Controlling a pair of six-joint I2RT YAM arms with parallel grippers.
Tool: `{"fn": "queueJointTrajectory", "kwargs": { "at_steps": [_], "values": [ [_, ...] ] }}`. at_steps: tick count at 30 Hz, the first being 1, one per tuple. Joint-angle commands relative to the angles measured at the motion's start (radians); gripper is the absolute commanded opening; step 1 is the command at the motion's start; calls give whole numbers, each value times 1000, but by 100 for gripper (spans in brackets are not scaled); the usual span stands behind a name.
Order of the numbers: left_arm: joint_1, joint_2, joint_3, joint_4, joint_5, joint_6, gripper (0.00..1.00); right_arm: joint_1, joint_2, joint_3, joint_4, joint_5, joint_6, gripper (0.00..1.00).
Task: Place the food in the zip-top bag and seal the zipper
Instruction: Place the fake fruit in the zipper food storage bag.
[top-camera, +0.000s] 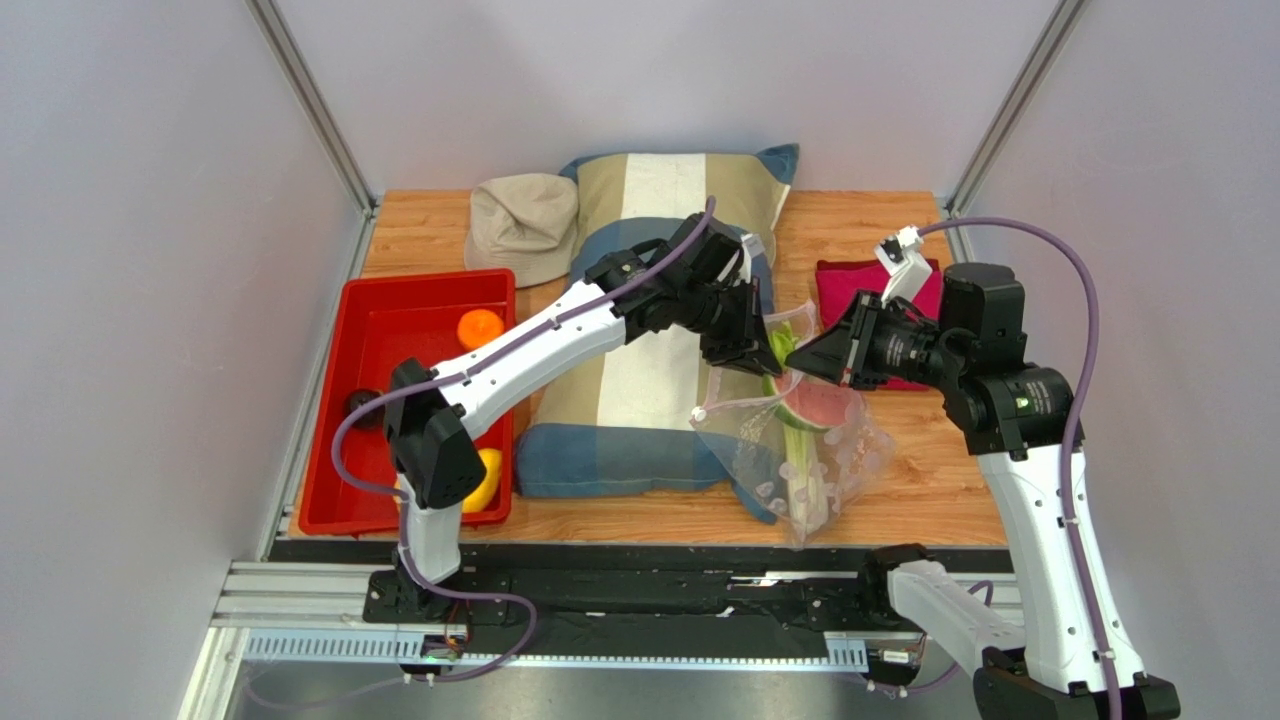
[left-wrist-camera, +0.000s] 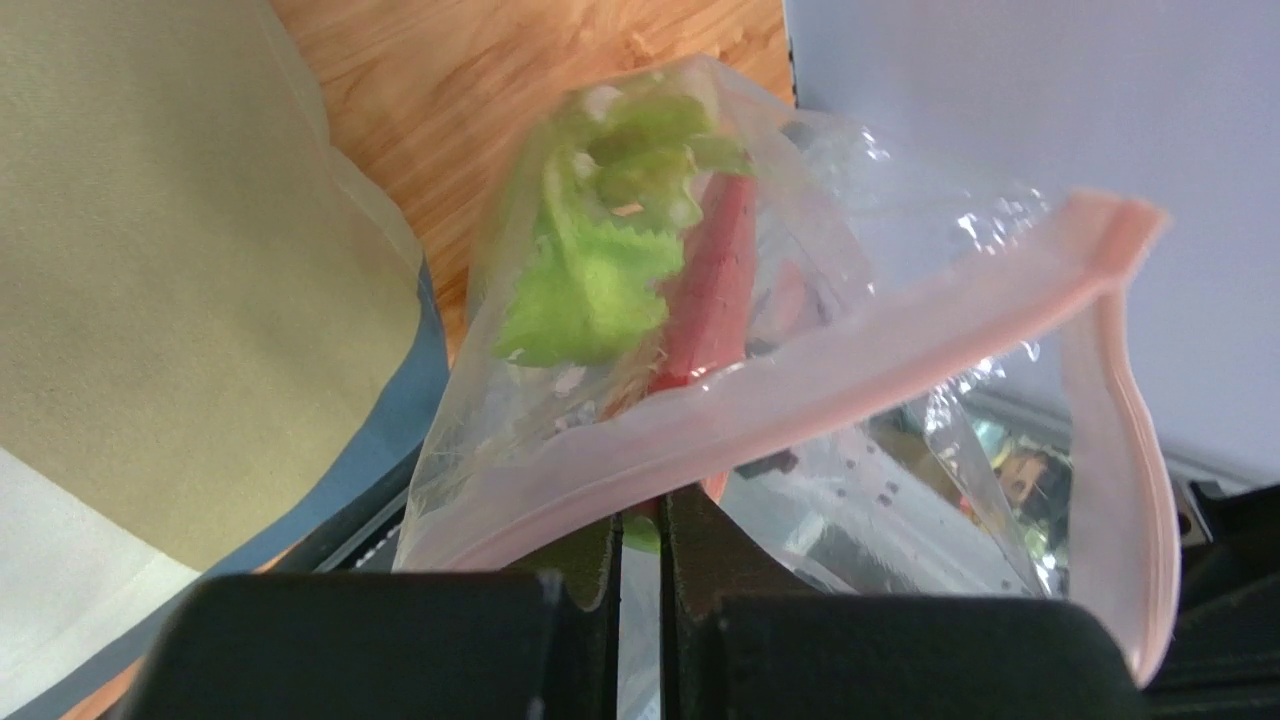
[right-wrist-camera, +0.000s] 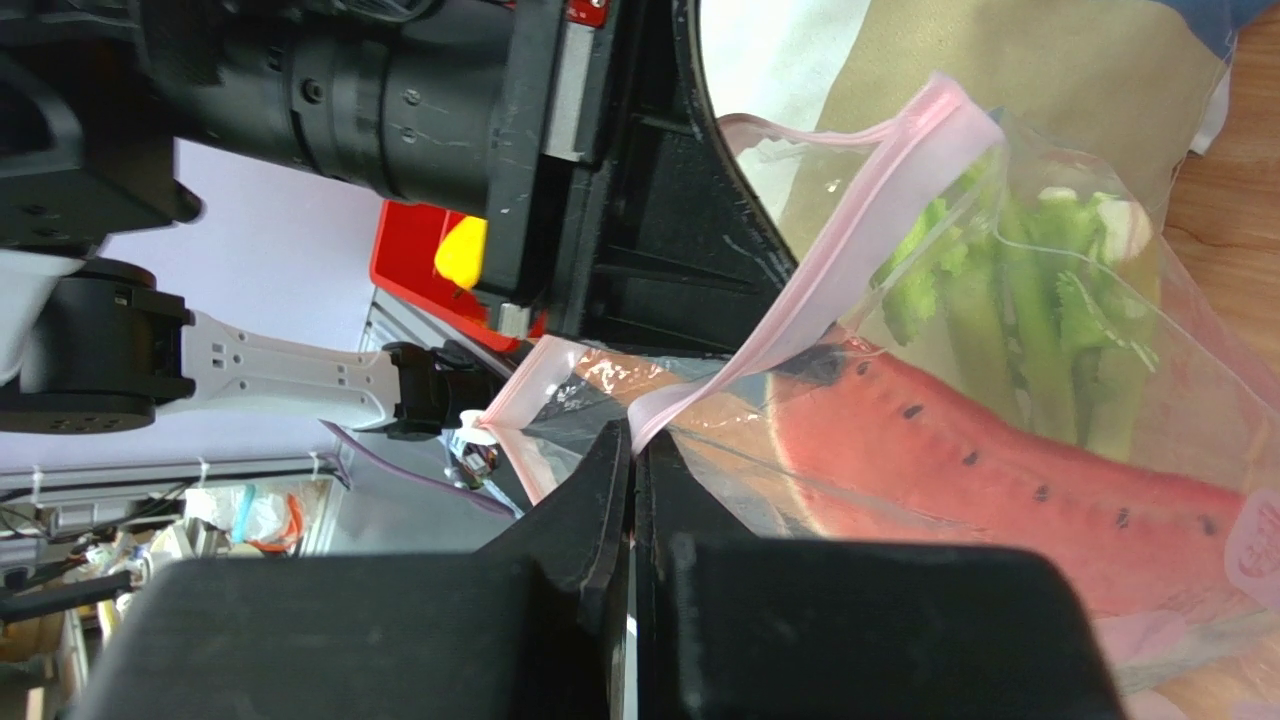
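The zip-top bag (top-camera: 824, 458) hangs open between both grippers, just right of the pillow's front corner. Inside it are the green celery stalk (top-camera: 795, 440) and the reddish slice (top-camera: 813, 405). My left gripper (top-camera: 750, 345) is shut inside the bag's open mouth, with the celery (left-wrist-camera: 594, 270) and slice (left-wrist-camera: 706, 293) below. My right gripper (top-camera: 822, 357) is shut on one side of the pink zipper (right-wrist-camera: 857, 248), above the slice (right-wrist-camera: 1022, 465) and celery (right-wrist-camera: 1037, 300). An orange (top-camera: 480, 327), a yellow pepper (top-camera: 484, 477) and dark grapes (top-camera: 362, 402) lie in the red tray.
The red tray (top-camera: 394, 300) sits at the left. A striped pillow (top-camera: 646, 225) fills the middle, with a beige hat (top-camera: 522, 222) behind it. A magenta cloth (top-camera: 857, 281) lies at the back right, under my right arm. Grey walls close in on both sides.
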Motion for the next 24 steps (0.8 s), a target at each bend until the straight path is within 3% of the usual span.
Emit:
{"fn": "queueJointTrajectory", "kwargs": {
  "at_steps": [1,3,5,6,8,13,15,18,22,24],
  "values": [
    [-15,-94,-86,176,-27,-123,14,4,-21,4,78,-29,51,0],
    [-17,-116,-132,239,-24,-135,36,4,-23,7,79,-24,52,0],
    [-15,-133,-138,237,-19,-76,48,3,-20,13,69,-23,49,0],
    [-14,-159,-153,235,-19,-57,63,0,-20,18,61,-17,51,0],
    [-5,-195,-183,238,-18,-13,74,-22,-15,30,39,-24,49,0],
    [103,-331,-325,264,73,106,86,-73,-8,41,1,-66,19,0],
    [144,-385,-353,232,85,210,95,-85,2,41,-20,-73,5,0],
    [257,-445,-362,175,107,378,99,-89,12,42,-54,-67,-34,0],
    [502,-492,-394,91,192,523,99,-89,26,38,-71,-57,-60,0],
    [633,-488,-393,-22,161,656,99,-89,34,38,-77,-57,-74,0]
  ]
}}
